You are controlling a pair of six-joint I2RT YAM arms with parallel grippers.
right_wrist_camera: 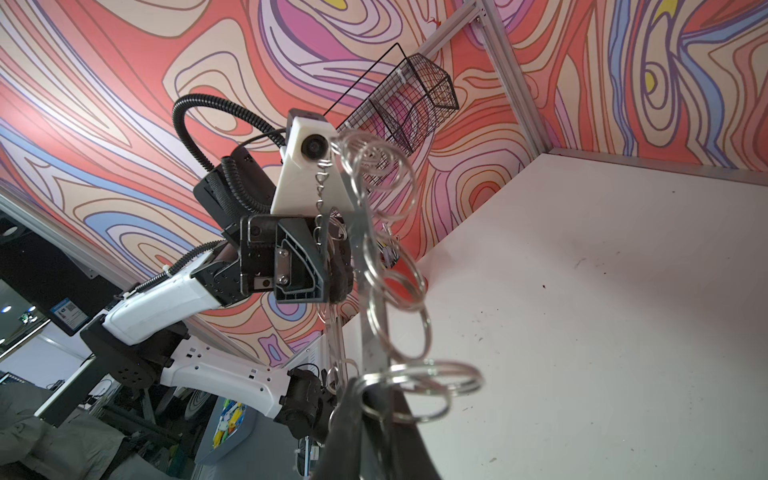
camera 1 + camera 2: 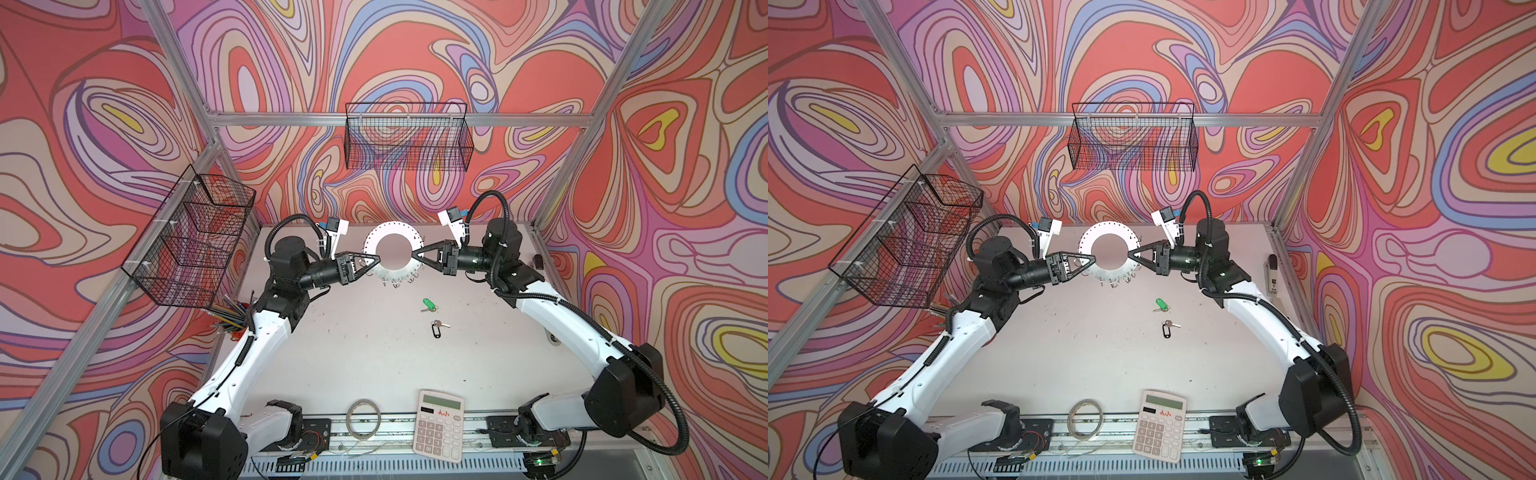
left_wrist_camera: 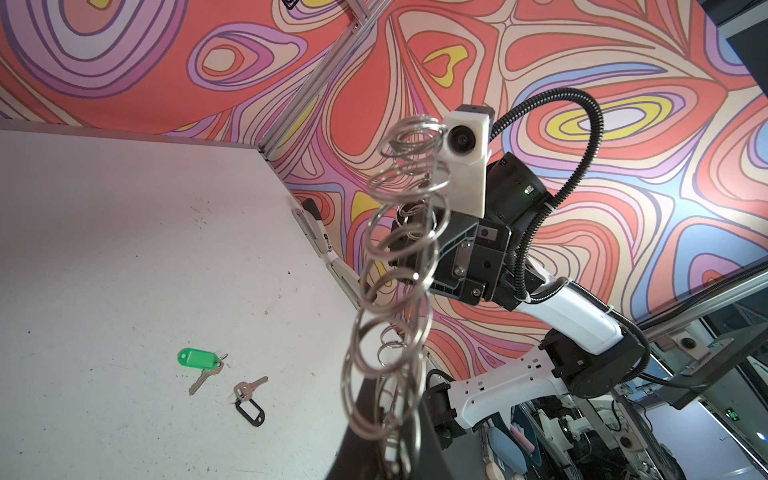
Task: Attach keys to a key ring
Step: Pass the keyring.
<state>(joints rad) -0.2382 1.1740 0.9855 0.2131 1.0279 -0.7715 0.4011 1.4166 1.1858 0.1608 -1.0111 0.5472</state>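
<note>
We're pinching the key ring (image 2: 392,228) by opposite rim edges, left gripper (image 2: 377,259) and right gripper (image 2: 414,254) both clamped on it, probably to steady it. The green-tagged key (image 2: 428,304) and black-tagged key (image 2: 437,328) are lying loose near the ring, robot-side.

Wrist views: key ring (image 1: 371,316) edge-on – disc mostly hidden, clips blurred esp. near lens. Top views: keys (image 2: 428,304) too small for teeth; pencils (image 2: 226,318) partly behind left arm (image 2: 266,332).

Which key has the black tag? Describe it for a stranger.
On the white table, find the calculator at the near edge. Beyond it, toward the metal disc, lie two keys: the black-tagged key is nearer it than the green-tagged key.
</note>
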